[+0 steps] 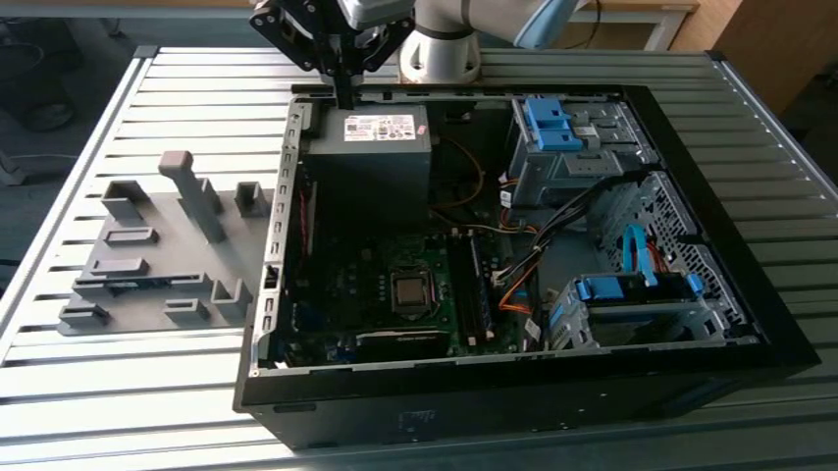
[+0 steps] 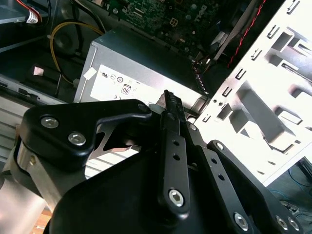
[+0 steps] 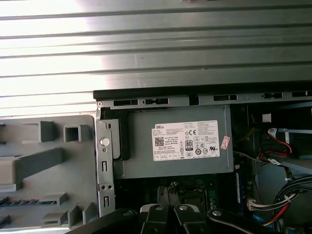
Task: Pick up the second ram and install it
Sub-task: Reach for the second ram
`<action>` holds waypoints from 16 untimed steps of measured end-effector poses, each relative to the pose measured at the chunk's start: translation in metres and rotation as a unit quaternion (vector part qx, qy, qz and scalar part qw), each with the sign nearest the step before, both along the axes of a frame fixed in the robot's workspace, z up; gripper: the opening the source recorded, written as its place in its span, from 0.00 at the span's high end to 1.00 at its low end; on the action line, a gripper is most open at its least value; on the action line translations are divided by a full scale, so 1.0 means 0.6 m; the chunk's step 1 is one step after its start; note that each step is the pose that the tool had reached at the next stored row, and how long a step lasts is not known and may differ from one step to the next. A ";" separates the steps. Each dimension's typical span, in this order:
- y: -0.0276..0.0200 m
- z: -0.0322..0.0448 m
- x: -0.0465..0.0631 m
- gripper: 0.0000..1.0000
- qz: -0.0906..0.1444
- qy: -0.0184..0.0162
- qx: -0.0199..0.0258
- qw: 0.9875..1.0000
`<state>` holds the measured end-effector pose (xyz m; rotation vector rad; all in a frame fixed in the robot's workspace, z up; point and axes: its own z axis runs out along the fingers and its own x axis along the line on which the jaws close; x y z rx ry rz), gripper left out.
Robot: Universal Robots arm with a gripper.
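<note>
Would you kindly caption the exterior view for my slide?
Robot hand above the power supply in an open computer case, grey fixture tray alongside.

My gripper (image 1: 344, 101) hangs closed over the far rim of the open black computer case (image 1: 458, 402). The boxy grey metal power supply (image 1: 373, 147) sits just beneath it and blocks a straight drop. Toward the exterior view's left, I see open air over the flat grey plastic fixture tray (image 1: 164, 260), broken by its tall upright post (image 1: 196, 201). Inside the case, the dark green motherboard (image 1: 353, 285) lies reachable from above. On the exterior view's right, a loose bundle of cables (image 1: 524, 260) and blue-latched metal drive cages (image 1: 629, 309) crowd that side.
</note>
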<state>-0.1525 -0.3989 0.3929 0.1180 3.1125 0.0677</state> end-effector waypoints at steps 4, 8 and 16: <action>0.0000 0.000 -0.003 0.89 0.000 0.000 0.000 1.000; 0.0000 0.000 -0.004 0.89 0.000 0.000 0.000 1.000; 0.0000 0.000 -0.006 0.89 0.000 0.000 0.000 1.000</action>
